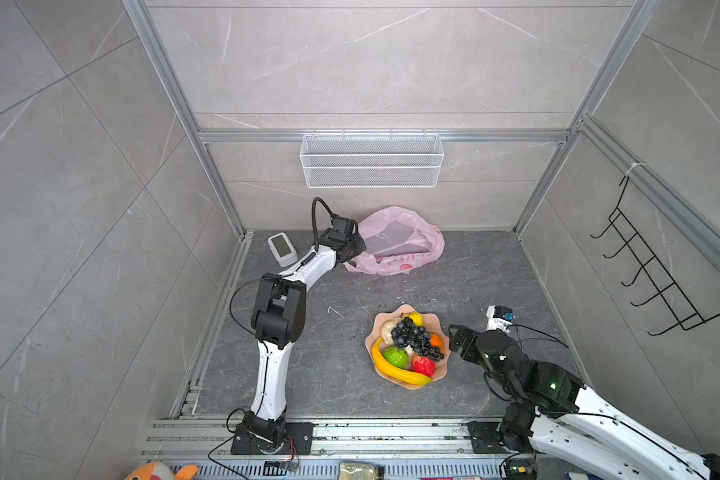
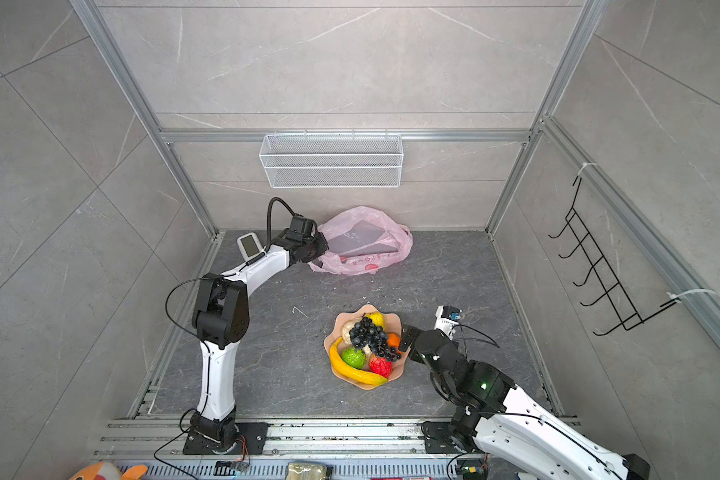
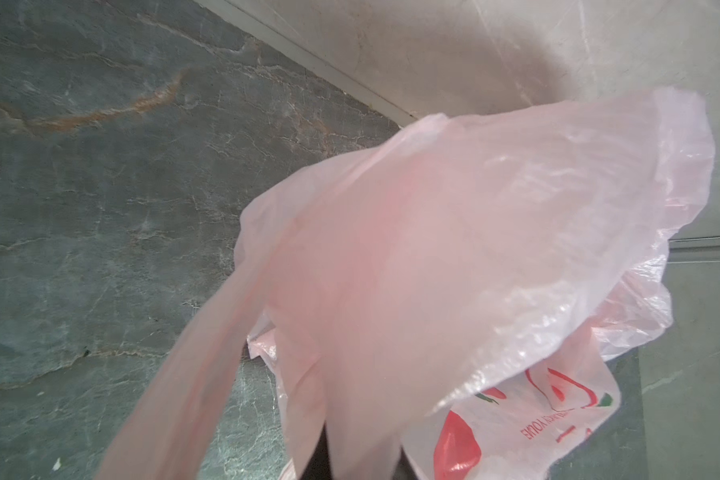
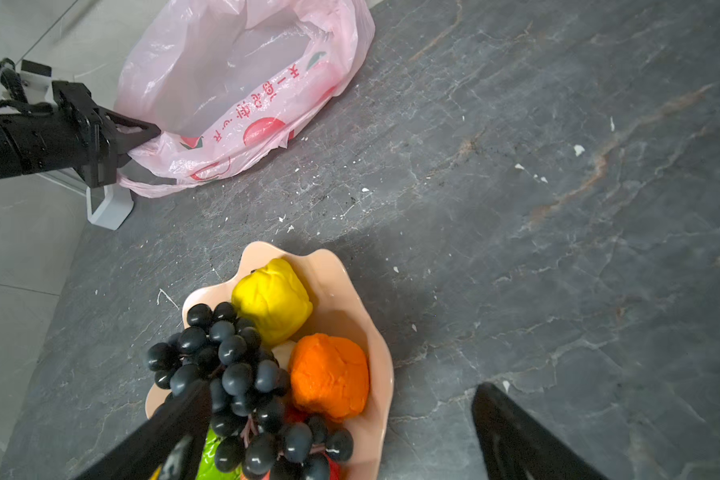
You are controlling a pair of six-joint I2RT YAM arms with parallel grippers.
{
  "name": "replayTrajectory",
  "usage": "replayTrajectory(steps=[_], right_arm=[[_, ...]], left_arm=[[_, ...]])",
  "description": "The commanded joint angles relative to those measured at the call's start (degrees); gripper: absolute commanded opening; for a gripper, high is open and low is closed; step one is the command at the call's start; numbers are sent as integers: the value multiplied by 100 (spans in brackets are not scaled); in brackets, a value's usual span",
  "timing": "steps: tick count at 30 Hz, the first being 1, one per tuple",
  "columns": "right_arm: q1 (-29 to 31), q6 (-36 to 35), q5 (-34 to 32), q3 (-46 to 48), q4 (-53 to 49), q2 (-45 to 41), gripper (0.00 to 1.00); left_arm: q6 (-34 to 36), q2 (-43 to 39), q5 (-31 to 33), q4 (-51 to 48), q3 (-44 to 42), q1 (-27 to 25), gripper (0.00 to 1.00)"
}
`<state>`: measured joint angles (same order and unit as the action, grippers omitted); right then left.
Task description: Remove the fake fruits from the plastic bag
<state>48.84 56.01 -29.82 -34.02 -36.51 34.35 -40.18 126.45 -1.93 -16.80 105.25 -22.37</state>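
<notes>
Two claws: left claw (image 1: 356,250) clamped on the plastic bag (image 1: 400,241), right claw (image 1: 454,336) wide beside the plate (image 4: 341,286).

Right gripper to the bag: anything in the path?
Yes, the fruit plate. The open right gripper sits beside the plate, and the plate lies between it and the plastic bag. The fake fruits on the plate lie on that line. The left gripper is shut on the bag's left edge.

Left pincer (image 1: 355,249) tips behind plastic bag (image 1: 408,232) film, red fruit (image 1: 423,366) partly under grape bunch (image 1: 412,334), toy (image 1: 159,473) cropped
</notes>
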Motion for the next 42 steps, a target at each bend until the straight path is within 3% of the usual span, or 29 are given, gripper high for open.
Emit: replayTrajectory(steps=[1, 4, 6, 8, 13, 19, 25, 32, 42], right_arm=[[25, 665, -100, 198, -209, -209, 99], [23, 944, -28, 336, -181, -342, 99], [20, 1142, 8, 434, -137, -433, 99], [21, 1275, 40, 511, -105, -526, 99], [23, 1435, 97, 689, -56, -740, 99], [25, 1719, 311, 952, -6, -839, 100], [27, 1605, 930, 1425, 851, -855, 100], [28, 2036, 1359, 2073, 2023, -930, 100], [34, 2532, 1589, 2635, 3380, -648, 100]], left_arm=[[428, 84, -375, -490, 361, -4, 0], [710, 185, -377, -889, 611, -4, 1], [855, 134, -125, -1208, 637, -4, 33], [1010, 21, 43, -1492, 615, -7, 55], [1212, -498, 216, -1920, 305, -14, 77], [1067, -1653, 377, -1706, -952, -22, 85], [1263, -2698, 462, -1480, -2054, -13, 90], [979, -4022, 843, -372, -3997, 24, 91], [960, -4531, 1265, 165, -5187, 305, 90]])
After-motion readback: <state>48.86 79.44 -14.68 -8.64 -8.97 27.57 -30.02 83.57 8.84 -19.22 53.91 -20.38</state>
